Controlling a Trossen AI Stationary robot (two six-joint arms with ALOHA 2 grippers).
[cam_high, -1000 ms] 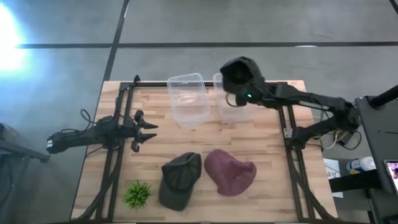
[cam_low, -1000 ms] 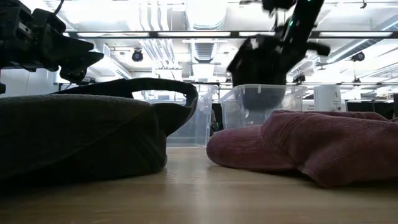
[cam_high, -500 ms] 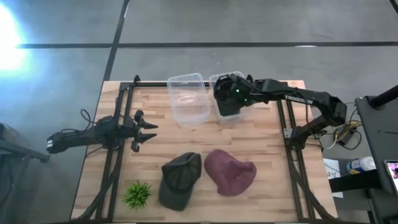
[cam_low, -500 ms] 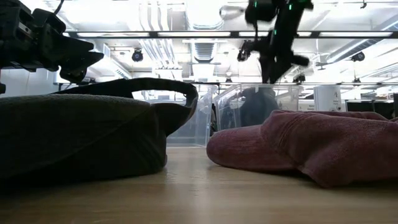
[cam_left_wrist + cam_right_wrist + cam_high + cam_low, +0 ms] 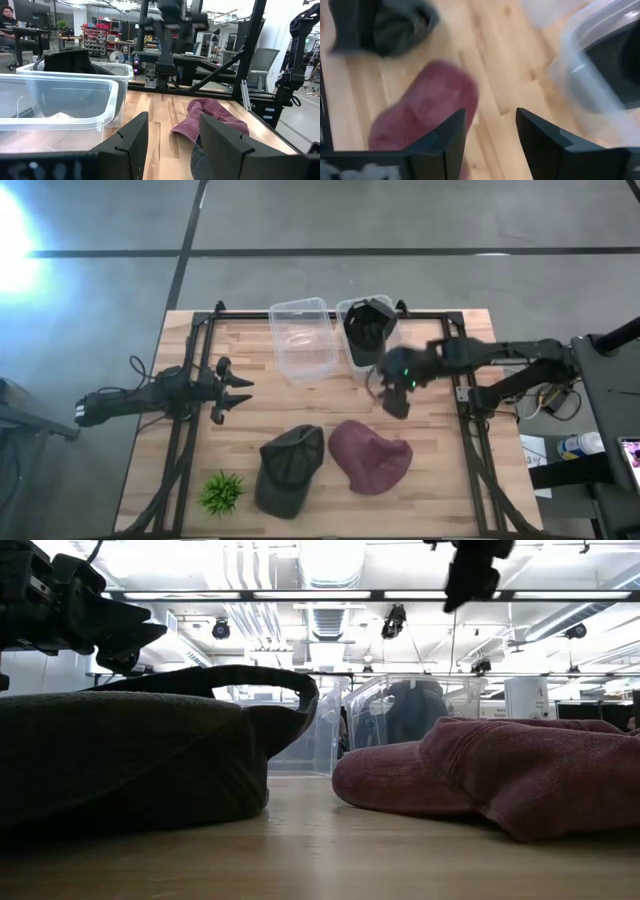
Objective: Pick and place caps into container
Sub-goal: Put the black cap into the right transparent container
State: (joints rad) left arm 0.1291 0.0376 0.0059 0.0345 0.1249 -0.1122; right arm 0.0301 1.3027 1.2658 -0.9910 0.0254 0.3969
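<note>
One dark cap (image 5: pixel 368 328) lies inside the right of two clear tubs (image 5: pixel 352 360) at the table's far side; in the low view this cap (image 5: pixel 412 710) shows through the tub wall. A second dark cap (image 5: pixel 290 470) and a maroon cap (image 5: pixel 370 456) rest on the table near its front. My right gripper (image 5: pixel 393 398) hangs open in the air between the filled tub and the maroon cap (image 5: pixel 422 112), with nothing between its fingers. My left gripper (image 5: pixel 236 392) waits open at the table's left, pointing toward the right.
The left clear tub (image 5: pixel 300 340) stands beside the filled one, with only a little pale stuff on its floor. A small green plant (image 5: pixel 222 492) sits at the near left corner. Black frame rails (image 5: pixel 190 430) run along both sides of the table.
My right gripper has brought the dark cap down into the right tub, opened and let it go. It has then risen and swung toward the table's near edge, over toward the maroon cap. The cap stays in the tub.
</note>
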